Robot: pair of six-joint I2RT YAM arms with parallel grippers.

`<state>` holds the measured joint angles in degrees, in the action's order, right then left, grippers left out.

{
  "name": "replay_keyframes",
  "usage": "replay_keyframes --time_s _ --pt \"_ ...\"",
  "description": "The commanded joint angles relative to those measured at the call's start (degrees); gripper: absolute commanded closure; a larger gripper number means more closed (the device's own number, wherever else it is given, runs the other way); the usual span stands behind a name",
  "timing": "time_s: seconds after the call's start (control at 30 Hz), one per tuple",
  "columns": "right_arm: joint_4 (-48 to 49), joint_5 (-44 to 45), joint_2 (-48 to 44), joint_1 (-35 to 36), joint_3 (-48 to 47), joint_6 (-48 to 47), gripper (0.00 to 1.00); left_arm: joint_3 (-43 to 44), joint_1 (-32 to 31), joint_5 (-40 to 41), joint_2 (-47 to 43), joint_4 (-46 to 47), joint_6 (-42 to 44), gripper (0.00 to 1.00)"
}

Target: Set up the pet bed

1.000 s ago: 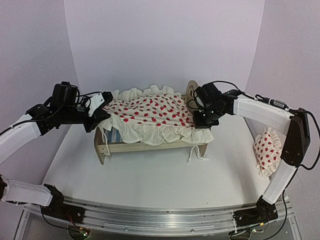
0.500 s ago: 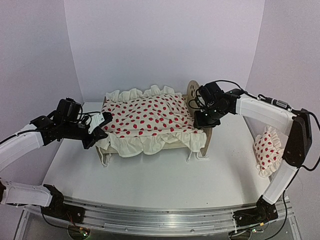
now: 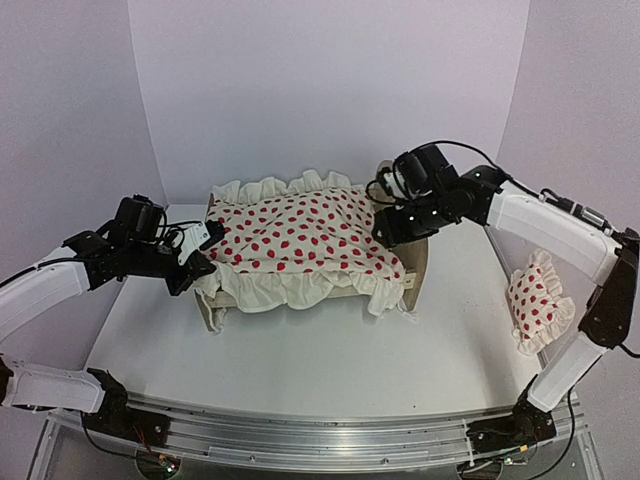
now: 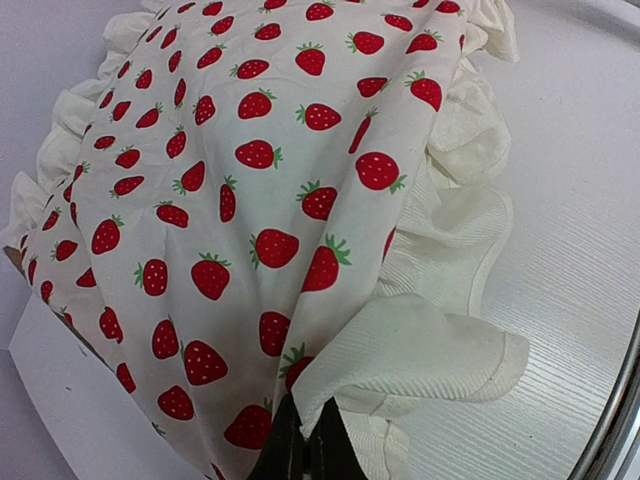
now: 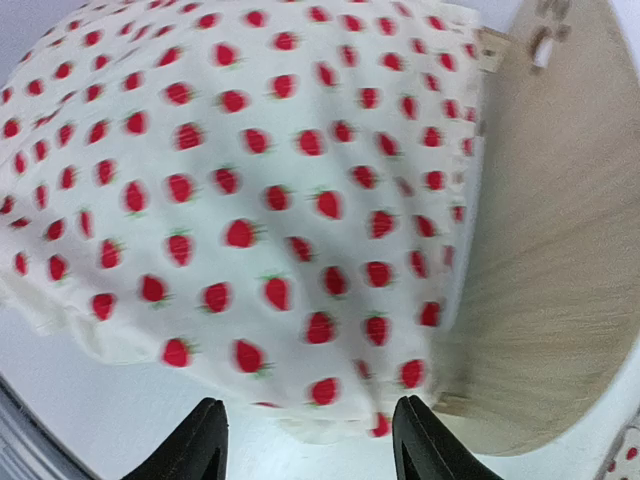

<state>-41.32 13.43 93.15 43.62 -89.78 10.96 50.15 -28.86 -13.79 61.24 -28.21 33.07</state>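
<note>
While the foot-end ruffle of the duvet is clamped in the left gripper, the bed is seen mid table beneath it. The right gripper is held spread apart above the duvet by the headboard. A pillow is seen far right.
</note>
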Motion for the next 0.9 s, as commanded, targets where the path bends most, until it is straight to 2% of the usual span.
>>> replay_keyframes --time_s 0.0,0.1,0.2,0.23,0.3,0.43,0.5,0.67,0.87 --pt "6.21 -1.13 1.19 7.99 4.29 0.41 0.38 1.79 0.25 -0.03 0.68 2.75 -1.25 1.0" --pt "9.39 1.38 1.95 11.12 6.37 1.91 0.39 1.72 0.28 0.15 0.59 2.91 -1.09 1.0" --pt "11.78 0.88 3.7 12.16 7.31 4.34 0.61 1.47 0.29 0.13 0.66 3.04 -1.09 1.0" --pt "12.42 1.24 4.63 12.17 7.22 5.46 0.64 1.41 0.31 0.01 0.73 3.19 -1.18 1.0" --pt "13.03 3.31 6.88 12.07 6.49 7.56 0.63 1.44 0.31 -0.28 0.93 3.4 -1.46 1.0" --pt "12.93 7.7 11.42 11.51 3.86 8.57 0.48 1.62 0.3 -0.28 1.07 3.47 -1.55 1.0" --pt "12.94 9.61 12.42 10.58 3.59 9.34 0.46 1.62 0.29 -0.3 0.89 3.46 -1.4 1.0" --pt "13.12 11.84 13.87 8.41 3.19 9.09 0.46 1.32 0.28 -0.43 0.66 3.59 -1.72 1.0" --pt "13.37 12.97 17.18 7.82 1.18 8.19 0.59 1.28 0.3 -0.88 0.78 3.97 -2.3 1.0"
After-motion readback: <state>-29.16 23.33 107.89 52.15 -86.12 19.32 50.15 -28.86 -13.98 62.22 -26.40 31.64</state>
